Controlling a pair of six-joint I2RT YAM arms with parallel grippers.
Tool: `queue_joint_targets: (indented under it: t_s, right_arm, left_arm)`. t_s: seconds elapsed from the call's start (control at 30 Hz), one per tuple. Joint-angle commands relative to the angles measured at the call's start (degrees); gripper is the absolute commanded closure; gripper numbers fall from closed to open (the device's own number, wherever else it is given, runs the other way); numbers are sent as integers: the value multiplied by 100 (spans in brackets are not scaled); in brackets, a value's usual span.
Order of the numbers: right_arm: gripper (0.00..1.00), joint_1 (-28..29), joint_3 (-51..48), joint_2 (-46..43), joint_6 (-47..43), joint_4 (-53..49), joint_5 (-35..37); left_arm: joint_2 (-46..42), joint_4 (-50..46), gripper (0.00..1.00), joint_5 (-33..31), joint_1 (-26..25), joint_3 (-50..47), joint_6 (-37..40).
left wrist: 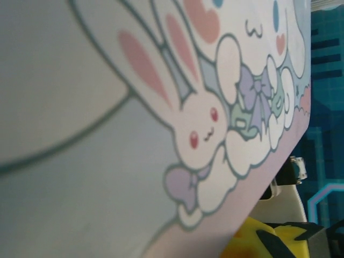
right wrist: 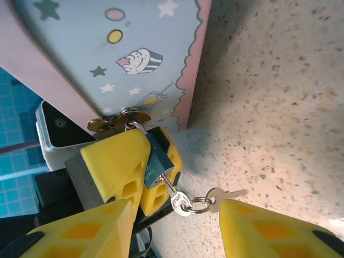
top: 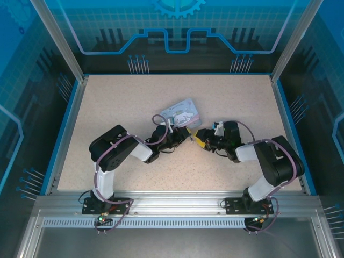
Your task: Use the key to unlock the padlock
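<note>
Padlock (right wrist: 157, 163) hangs at tin (right wrist: 134, 48) hasp (right wrist: 113, 122), pinched in left claw (right wrist: 146, 172), key (right wrist: 175, 196) seated in its base. Your right claw (right wrist: 174, 216) gapes empty around key: close squarely on it, twist without pulling

The tabletop (top: 134, 102) is a speckled beige slab with a blue rim, and an aluminium rail (top: 177, 201) runs along its lower edge. Near the centre of the frame a pale blue cartoon tin (top: 181, 113) sits tilted, its pink-edged corner low against the surface; contact unclear.
</note>
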Motion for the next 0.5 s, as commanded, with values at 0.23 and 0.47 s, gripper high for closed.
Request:
queue_joint_targets:
  t_s: [0.23, 0.47]
  right_arm:
    - [59, 225, 38, 538, 708, 994, 64]
    - [78, 290, 68, 681, 821, 1190, 71]
  left_arm:
    - [160, 226, 100, 50, -62, -69, -432]
    - [168, 216, 100, 48, -63, -67, -433]
